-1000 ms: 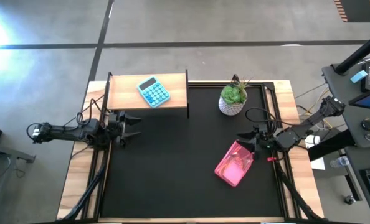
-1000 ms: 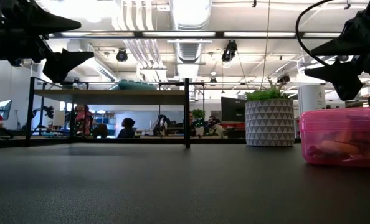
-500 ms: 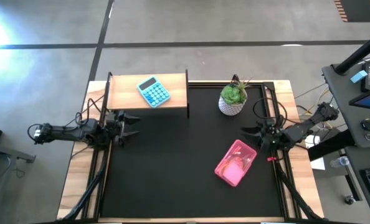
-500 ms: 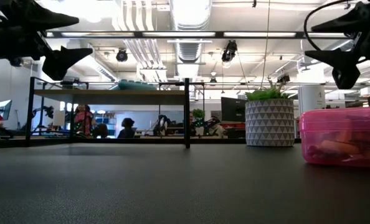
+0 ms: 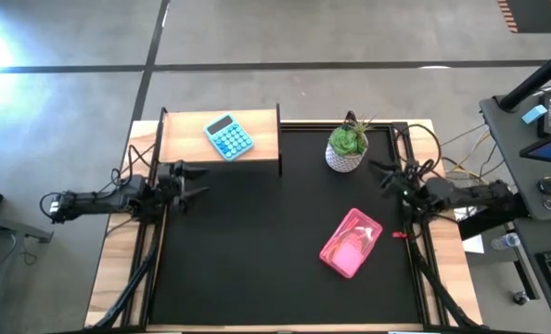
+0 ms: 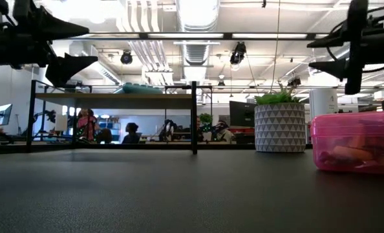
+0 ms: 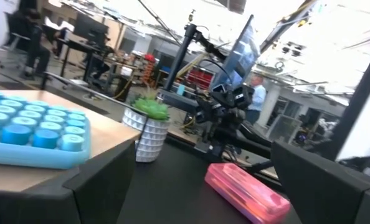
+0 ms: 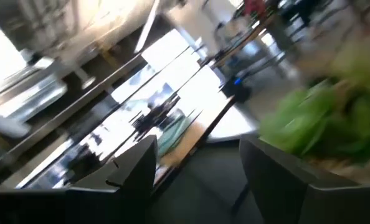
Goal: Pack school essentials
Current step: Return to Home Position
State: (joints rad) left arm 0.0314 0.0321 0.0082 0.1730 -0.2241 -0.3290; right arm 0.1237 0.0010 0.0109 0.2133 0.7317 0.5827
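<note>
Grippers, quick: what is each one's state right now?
Left gripper: open, holding nothing, near the wooden shelf.
Right gripper: open, holding nothing, near the plant.

Translucent pink supply box (image 5: 351, 243) at four o'clock, orange tints showing through it, light-blue calculator (image 5: 228, 136) at eleven on a pale wood shelf (image 5: 183, 139), green plant (image 5: 349, 139) at one, white pot (image 6: 279, 127) patterned in grey triangles, matte black mat (image 5: 257, 250) underneath.
</note>
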